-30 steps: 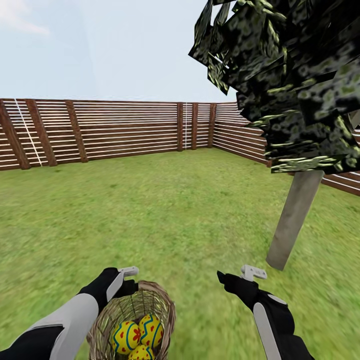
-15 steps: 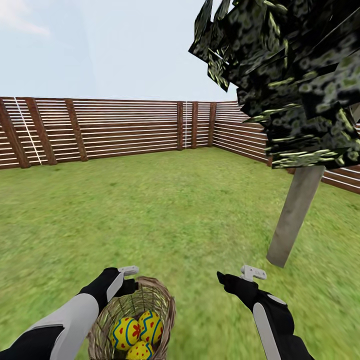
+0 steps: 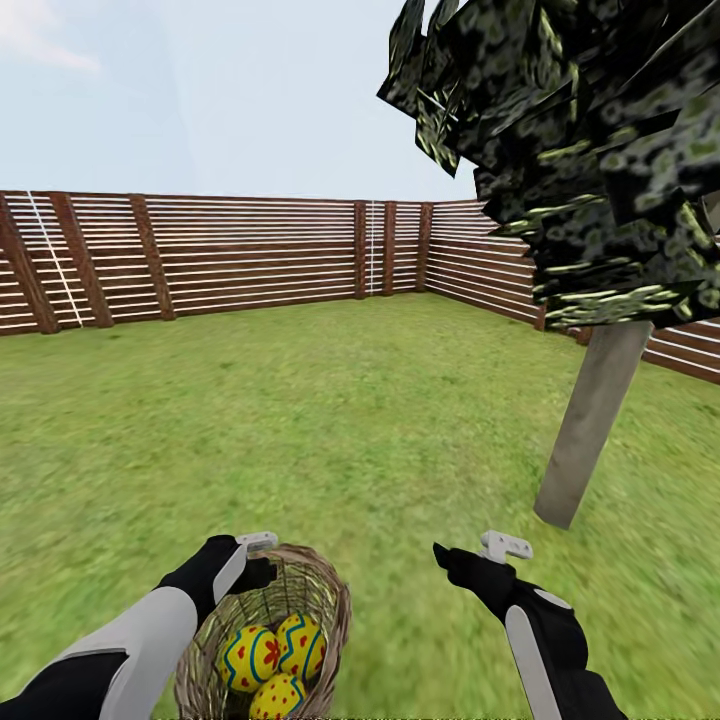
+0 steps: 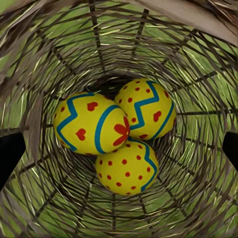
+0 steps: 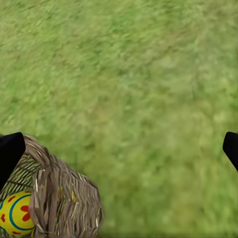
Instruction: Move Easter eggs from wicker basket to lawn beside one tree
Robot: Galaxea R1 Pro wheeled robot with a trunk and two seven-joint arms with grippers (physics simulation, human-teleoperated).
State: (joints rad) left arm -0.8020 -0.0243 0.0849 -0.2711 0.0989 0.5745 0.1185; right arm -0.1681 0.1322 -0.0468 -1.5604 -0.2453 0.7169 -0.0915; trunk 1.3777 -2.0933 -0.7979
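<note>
Black left gripper (image 3: 262, 572) at wicker basket (image 3: 330, 610) rim, arm forward.

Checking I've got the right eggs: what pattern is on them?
Yellow eggs with blue zigzag bands and red dots and hearts; clearest in the left wrist view.

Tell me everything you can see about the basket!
The basket is a small round bowl woven from brown-tan twigs, with gaps that let the green grass show through. It sits upright at the bottom of the head view, in front of the robot. Three yellow eggs with blue zigzags and red dots lie bunched together at its bottom, touching each other. The left tool is at its rim on the far left side; whether it grips the rim is unclear. The right tool stays apart from it.
</note>
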